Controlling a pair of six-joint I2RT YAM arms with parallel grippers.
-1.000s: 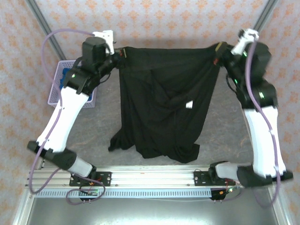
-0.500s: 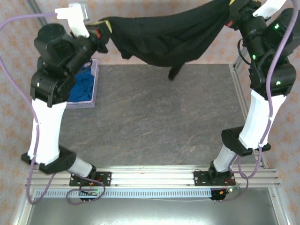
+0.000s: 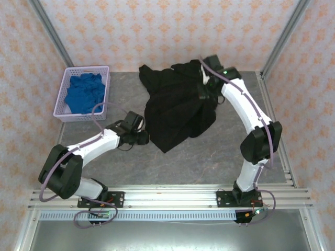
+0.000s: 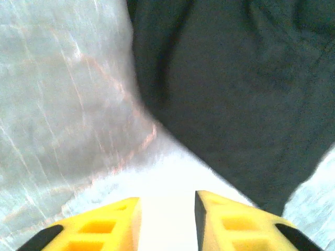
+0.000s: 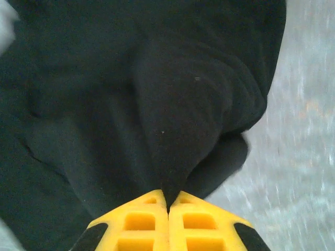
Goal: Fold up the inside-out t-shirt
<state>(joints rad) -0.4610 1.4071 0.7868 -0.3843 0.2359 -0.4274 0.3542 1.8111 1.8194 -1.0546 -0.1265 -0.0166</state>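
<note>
**Shirt down in a heap; left hand free just off its near-left tip**

- The inside-out t-shirt (image 3: 178, 112) lies crumpled on the table (image 3: 220, 157), centre to far. Its long axis runs diagonally from the far edge down to a narrow tip at near left.
- Your left gripper (image 4: 166, 204) sits low just off that near-left tip. The shirt lies ahead of it and to the right. The fingers stand partly apart with only bare table between them, so it holds nothing.
- Your right gripper (image 5: 168, 198) is at the shirt's far-right side. Its fingers are pressed together on a pinched ridge of black fabric.
- The left hand is the nearer one to the loose tip, and that corner looks like its likely next pickup. The approach would run across the shirt's axis, not along it.
- The basket (image 3: 87, 68) with the blue cloth (image 3: 84, 91) sits at far left, well apart from the shirt.

**Change from the earlier frames:** A second ago both hands held the shirt stretched wide between them, and then it was carried high toward the far side. Now it is on the table, bunched rather than flat. The left hand has let go and the right keeps its pinch. No tidy fold yet, by the look of it.
</note>
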